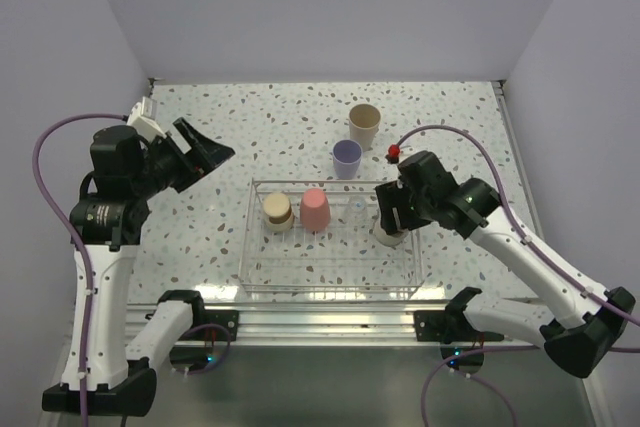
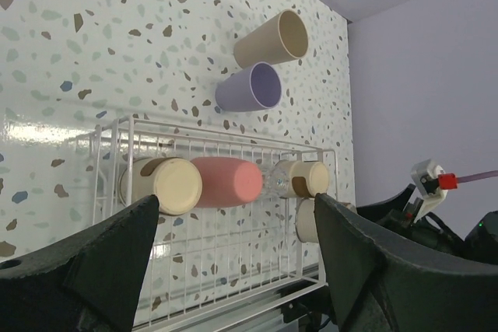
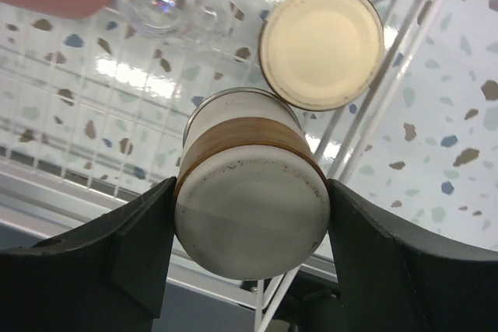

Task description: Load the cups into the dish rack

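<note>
Grasping a banded steel cup (image 3: pixel 249 192) between both fingers, the right tool (image 1: pixel 390 215) holds it upside-down over the right end of the dish rack (image 1: pixel 300 183); whether the cup rests on the rack floor cannot be told. Just beside it, inside the same end, a second steel cup (image 3: pixel 320 46) stands inverted, pale base up. Further left along the far side of the rack lie, in order, a clear cup (image 2: pixel 272 180), a pink cup (image 1: pixel 315 209) and another steel cup (image 1: pixel 278 212) with a tan base, all inverted. A lavender cup (image 1: pixel 347 158) and a beige cup (image 1: pixel 365 125) stand upright on the speckled surface (image 1: pixel 450 137) beyond the rack, near each other. The left tool (image 1: pixel 208 147) hangs above the surface left of the rack, released, its fingers spread wide and holding nothing.
</note>
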